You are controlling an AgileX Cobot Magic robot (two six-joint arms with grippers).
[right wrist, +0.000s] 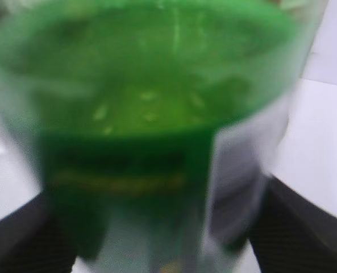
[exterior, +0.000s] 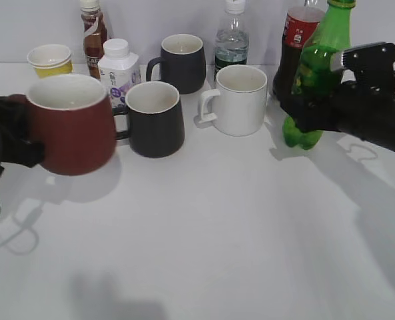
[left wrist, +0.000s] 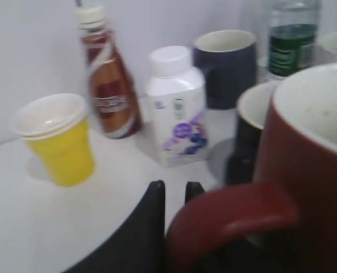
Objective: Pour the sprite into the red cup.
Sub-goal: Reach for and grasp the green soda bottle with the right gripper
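Observation:
The red cup (exterior: 70,127) is at the left of the exterior view, held off the table by its handle (left wrist: 231,219) in my left gripper (left wrist: 174,190), which is shut on that handle. Its off-white inside shows in the left wrist view (left wrist: 321,105). The sprite bottle (exterior: 317,73) is at the right, tilted slightly and lifted just above the table, with my right gripper (exterior: 310,110) shut round its middle. The bottle fills the right wrist view (right wrist: 151,114), blurred, with a dark finger on each side.
Between the two stand a black mug (exterior: 154,119), a white mug (exterior: 237,100) and a second black mug (exterior: 182,62). At the back are a yellow paper cup (exterior: 50,60), a brown drink bottle (exterior: 92,30), a white bottle (exterior: 117,70), a water bottle (exterior: 232,40) and a cola bottle (exterior: 296,47).

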